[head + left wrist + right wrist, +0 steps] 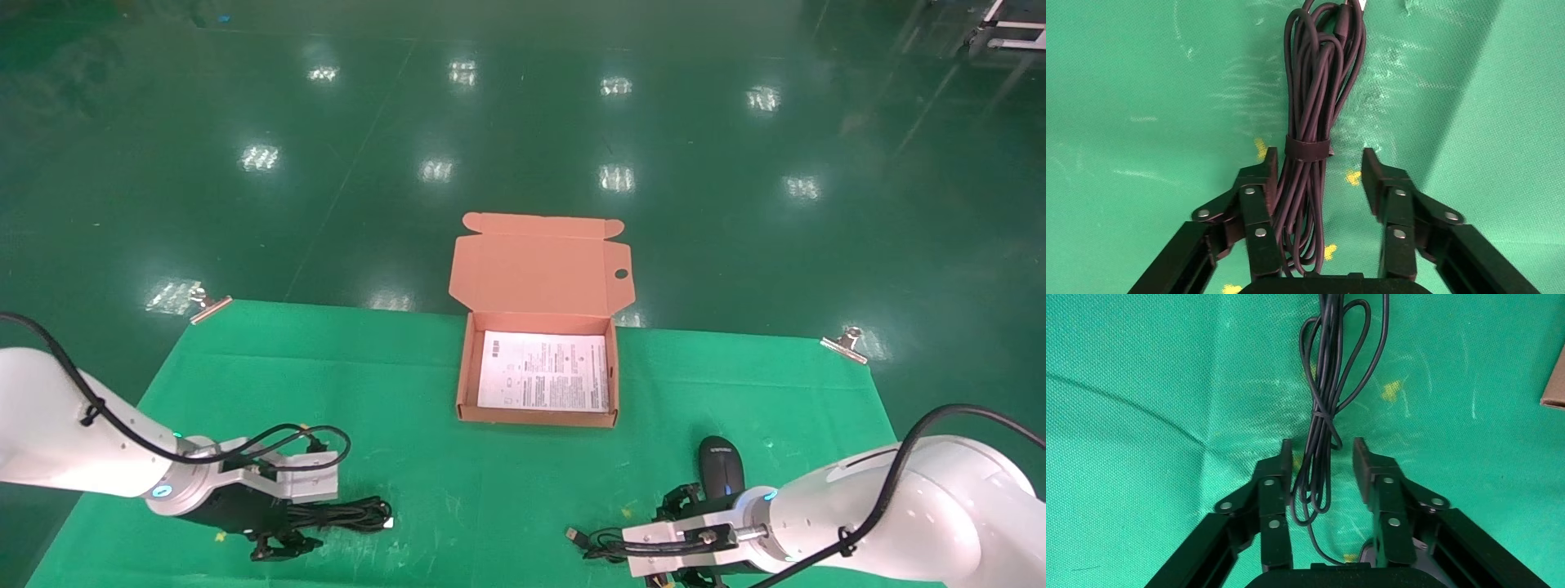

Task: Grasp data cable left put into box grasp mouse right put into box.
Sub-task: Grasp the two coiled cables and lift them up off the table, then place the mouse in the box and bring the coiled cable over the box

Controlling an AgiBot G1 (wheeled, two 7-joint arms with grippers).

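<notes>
The left gripper (pixel 282 545) is shown low at the lower left of the head view, over the data cable (pixel 343 514) lying on the green desk (pixel 458 490). Only the left wrist view reveals that the fingers (pixel 1257 202) are spread open, straddling the bundle (pixel 1312 122) just below its tie (pixel 1307 148), one finger touching the strands. The right gripper (pixel 682 563) sits at the lower right edge of the head view, beside the mouse (pixel 721 467). In the right wrist view its fingers (pixel 1275 490) are open around the thin cord (pixel 1324 404), gathered in loose loops. The box (pixel 470 376) stands open at centre near the desk's far edge, a white printed sheet (pixel 543 371) inside; its text cannot be read. Bare desk is seen between box and both grippers.
</notes>
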